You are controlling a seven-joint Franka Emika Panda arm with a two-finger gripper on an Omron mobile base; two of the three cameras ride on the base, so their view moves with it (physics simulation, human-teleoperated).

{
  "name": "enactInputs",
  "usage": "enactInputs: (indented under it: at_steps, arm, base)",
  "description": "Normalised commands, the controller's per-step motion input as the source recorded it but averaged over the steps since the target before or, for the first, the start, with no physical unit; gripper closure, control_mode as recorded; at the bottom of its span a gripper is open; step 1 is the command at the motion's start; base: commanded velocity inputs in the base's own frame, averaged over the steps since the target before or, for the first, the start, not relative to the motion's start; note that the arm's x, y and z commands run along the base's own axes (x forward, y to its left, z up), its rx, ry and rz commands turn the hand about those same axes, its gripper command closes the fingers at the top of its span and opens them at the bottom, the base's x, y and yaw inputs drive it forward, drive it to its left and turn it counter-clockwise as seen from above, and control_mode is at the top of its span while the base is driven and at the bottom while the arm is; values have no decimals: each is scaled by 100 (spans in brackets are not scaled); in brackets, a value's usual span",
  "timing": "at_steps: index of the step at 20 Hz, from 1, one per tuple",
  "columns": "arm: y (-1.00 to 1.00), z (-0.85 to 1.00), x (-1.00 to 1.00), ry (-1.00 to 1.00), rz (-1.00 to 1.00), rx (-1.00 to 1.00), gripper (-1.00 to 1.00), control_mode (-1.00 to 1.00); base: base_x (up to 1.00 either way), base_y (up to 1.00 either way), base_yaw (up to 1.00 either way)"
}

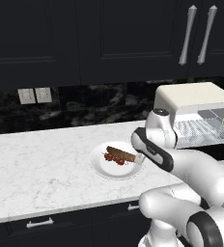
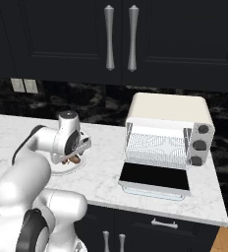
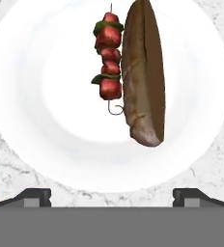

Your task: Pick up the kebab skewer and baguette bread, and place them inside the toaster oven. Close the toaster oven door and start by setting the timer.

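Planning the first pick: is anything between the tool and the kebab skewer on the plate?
Nothing visible does. The open tool hangs over the white plate, and the kebab skewer lies bare on it. The baguette bread lies close alongside the skewer, which could crowd a grasp.

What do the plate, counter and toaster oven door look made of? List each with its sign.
Plate: likely glazed ceramic, smooth plain white.
Counter: marble-like stone, white with grey veins.
Toaster oven door: apparently dark glass in a pale frame, lying open and flat.
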Motion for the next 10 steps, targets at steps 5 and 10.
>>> enactInputs:
  at_steps: [5,10]
  arm:
    - [0,-24,47,9,4,0,-100,-100]
    - [6,-18,36,4,4,0,-100,-100]
  base:
    - [0,0,0]
    - [0,0,0]
